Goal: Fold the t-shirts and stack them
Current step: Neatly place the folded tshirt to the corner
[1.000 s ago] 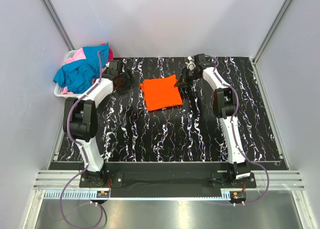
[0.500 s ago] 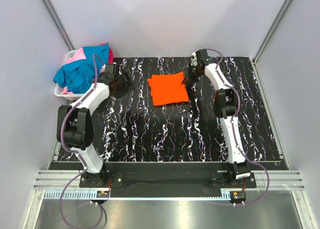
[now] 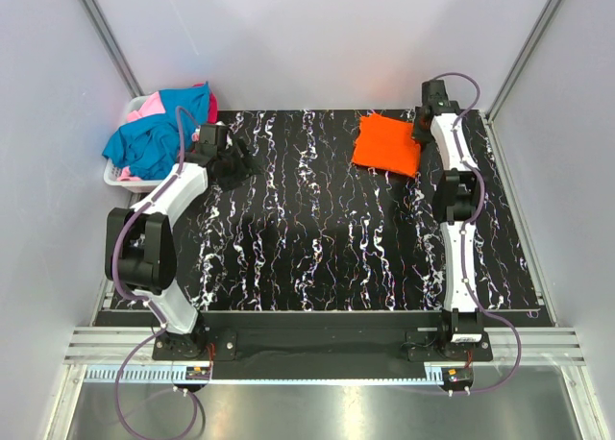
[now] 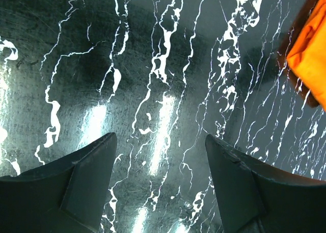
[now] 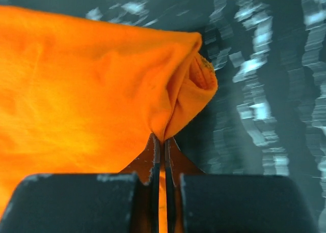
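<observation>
A folded orange t-shirt (image 3: 386,144) lies at the back right of the black marbled table (image 3: 317,238), and it fills most of the right wrist view (image 5: 86,85). My right gripper (image 3: 421,130) is shut on its right edge, the cloth pinched between the closed jaws (image 5: 164,140). More t-shirts, teal-blue (image 3: 154,137) and pink (image 3: 146,105), are heaped in the basket at the back left. My left gripper (image 3: 233,159) hovers open over bare table just right of that basket; in its wrist view (image 4: 160,141) nothing sits between the fingers, and the orange t-shirt (image 4: 311,55) shows at the right edge.
The white slatted basket (image 3: 117,177) stands on the table's back left corner against the grey wall. Grey walls close in on the left, right and back. Both arm bases sit at the near edge.
My right gripper has closed on the orange t-shirt and dragged it from the table's back middle toward the back right corner. The left arm has shifted only slightly.
</observation>
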Controlling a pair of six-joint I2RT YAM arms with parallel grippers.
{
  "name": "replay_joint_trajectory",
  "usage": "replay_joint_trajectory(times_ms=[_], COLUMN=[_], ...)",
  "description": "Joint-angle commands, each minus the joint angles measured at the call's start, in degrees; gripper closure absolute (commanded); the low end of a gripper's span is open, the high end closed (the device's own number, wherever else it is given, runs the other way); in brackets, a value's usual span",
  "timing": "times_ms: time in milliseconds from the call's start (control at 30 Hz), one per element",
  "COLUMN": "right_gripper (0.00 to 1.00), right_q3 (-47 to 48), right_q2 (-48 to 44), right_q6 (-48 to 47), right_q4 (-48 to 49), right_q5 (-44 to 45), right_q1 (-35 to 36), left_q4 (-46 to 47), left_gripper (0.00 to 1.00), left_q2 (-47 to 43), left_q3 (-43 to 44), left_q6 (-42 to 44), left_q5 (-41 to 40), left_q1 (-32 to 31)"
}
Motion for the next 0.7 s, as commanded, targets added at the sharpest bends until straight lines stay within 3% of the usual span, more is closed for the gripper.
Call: replay_joint_trajectory(times_ms=[0, 133, 267, 433, 667], right_gripper=[1.00, 1.00, 1.00, 1.00, 1.00], right_q3=[2.5, 2.6, 2.9, 2.7, 4.7], right_q2=[-0.7, 0.0, -0.1, -0.2, 2.1], right_q6=[-9.8, -14.0, -9.7, -6.4, -9.3], right_q4=[3.9, 7.3, 8.3, 8.9, 10.7], right_q5=[15.8, 24.5, 29.7, 26.4, 22.7], right_q1=[1.3, 0.1, -3.2, -7.7, -11.1], left_q4=[1.9, 1.7, 1.4, 1.6, 2.5], left_gripper=[0.25, 0.25, 0.25, 0.25, 0.23], left_q2=[-0.4, 0.8, 2.0, 3.9, 4.6], left_q3=[2.5, 3.8, 5.4, 7.6, 9.0], left_q6=[1.6, 2.1, 2.5, 2.9, 3.8], left_q5=[2.4, 3.2, 4.2, 6.2, 8.3], left_q1=[0.3, 0.3, 0.3, 0.2, 0.2])
